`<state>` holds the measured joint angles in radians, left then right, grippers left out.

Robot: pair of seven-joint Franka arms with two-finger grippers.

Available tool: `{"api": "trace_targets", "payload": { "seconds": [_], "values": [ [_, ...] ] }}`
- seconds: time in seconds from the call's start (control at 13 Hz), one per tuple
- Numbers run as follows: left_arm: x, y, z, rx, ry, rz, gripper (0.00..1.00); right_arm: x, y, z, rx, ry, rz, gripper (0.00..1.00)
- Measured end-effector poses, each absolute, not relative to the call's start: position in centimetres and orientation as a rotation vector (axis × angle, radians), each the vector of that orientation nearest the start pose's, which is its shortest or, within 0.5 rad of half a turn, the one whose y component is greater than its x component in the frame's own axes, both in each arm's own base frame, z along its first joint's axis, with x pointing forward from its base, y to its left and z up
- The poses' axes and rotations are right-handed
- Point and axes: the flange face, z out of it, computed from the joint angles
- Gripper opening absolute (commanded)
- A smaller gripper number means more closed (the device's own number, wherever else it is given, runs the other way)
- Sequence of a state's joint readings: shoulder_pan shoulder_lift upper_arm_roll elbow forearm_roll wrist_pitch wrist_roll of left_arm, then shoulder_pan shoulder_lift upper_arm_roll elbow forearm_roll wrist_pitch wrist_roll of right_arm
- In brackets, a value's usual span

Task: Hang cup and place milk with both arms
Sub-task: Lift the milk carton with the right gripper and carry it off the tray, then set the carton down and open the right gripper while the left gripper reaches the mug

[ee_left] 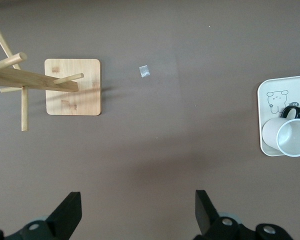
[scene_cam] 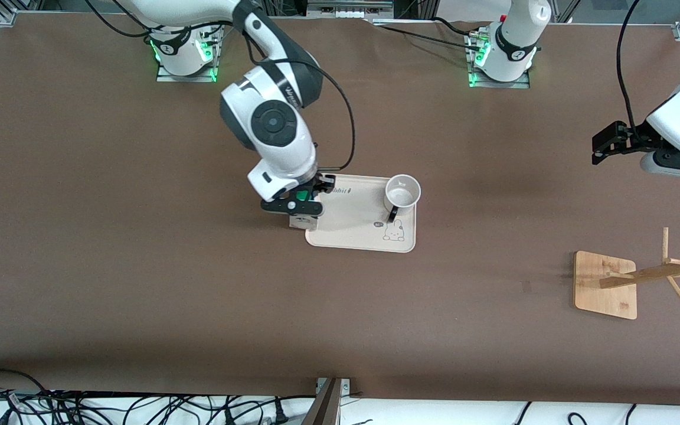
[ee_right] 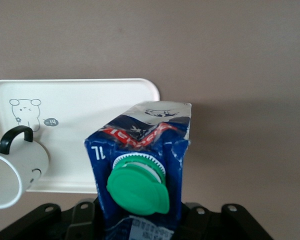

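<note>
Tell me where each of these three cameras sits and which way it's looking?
Front view: high across the table, facing both arms; right gripper holds the milk at the tray, left gripper waits aloft.
Left wrist view: looks down past its open fingers at the wooden rack and cup.
Right wrist view: looks along the milk, own gripper below.
All three share cup and tray.

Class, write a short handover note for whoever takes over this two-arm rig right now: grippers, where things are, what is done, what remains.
Right gripper: shut on the milk, at the tray edge toward the right arm's end.
Left gripper: open, waiting over bare table at the left arm's end.
Cup: upright on the tray.
Wooden rack: no cup on it.
Done: milk gripped.
Left: place the milk, hang the cup.
</note>
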<state>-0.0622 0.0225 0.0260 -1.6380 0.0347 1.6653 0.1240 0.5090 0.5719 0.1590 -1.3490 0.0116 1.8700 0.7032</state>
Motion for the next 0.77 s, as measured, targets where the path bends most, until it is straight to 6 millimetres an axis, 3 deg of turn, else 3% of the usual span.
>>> {"api": "trace_targets", "payload": {
  "seconds": [0.15, 0.31, 0.54, 0.77],
  "values": [
    [56.8, -1.7, 58.8, -3.096, 0.254, -0.005, 1.00, 59.4, 37.4, 41.3, -3.092, 0.008, 0.180, 0.38],
    [56.8, -1.7, 58.8, -3.096, 0.254, -0.005, 1.00, 61.7, 31.9, 41.7, -3.095, -0.057, 0.221, 0.40],
    [56.8, -1.7, 58.8, -3.096, 0.254, -0.005, 1.00, 64.0, 23.1, 39.6, -3.081, -0.124, 0.300, 0.40],
    [56.8, -1.8, 58.8, -3.096, 0.255, -0.005, 1.00, 63.7, 17.4, 36.1, -3.075, -0.082, 0.337, 0.40]
  ]
}}
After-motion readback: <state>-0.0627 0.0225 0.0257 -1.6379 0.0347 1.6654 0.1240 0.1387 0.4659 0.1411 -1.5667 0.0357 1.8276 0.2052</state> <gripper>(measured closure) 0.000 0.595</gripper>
